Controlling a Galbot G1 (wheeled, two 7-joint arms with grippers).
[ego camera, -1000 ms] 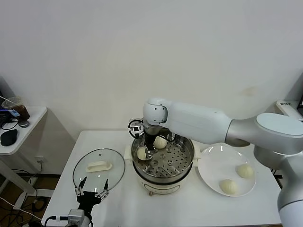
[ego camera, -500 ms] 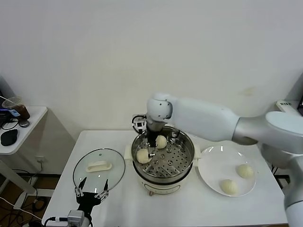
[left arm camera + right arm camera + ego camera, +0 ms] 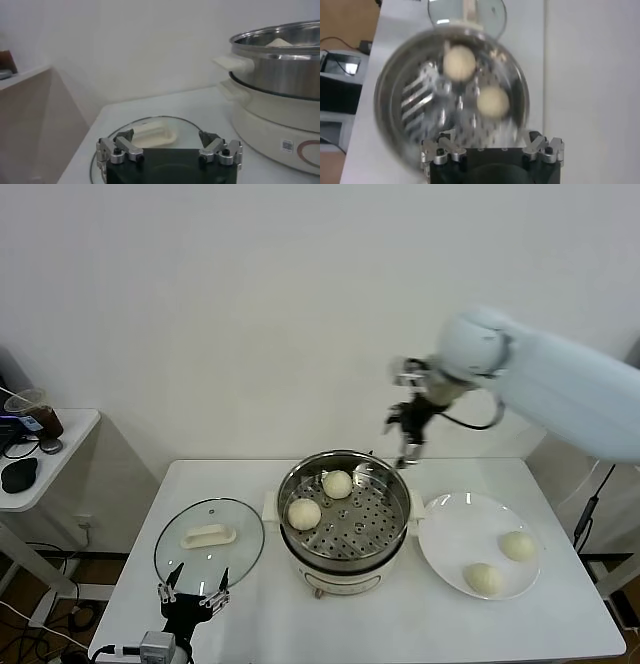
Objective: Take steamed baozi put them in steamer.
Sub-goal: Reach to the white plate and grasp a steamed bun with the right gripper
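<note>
White table (image 3: 250, 614): two baozi (image 3: 304, 513) are seen in the steamer (image 3: 345, 519), two more on the plate (image 3: 455, 529). Right gripper (image 3: 409, 439) is raised above the steamer's far rim, jaws apart, empty. Left gripper (image 3: 192, 594) is parked by the lid (image 3: 207, 539), jaws apart.

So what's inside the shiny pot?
Two small cream-white buns sit on the holey tray inside the round steel steamer. Whatever lies under the tray is hidden.

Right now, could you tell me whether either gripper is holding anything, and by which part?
Nothing is held: the right gripper is open above the steamer, and the left gripper is open and empty.
</note>
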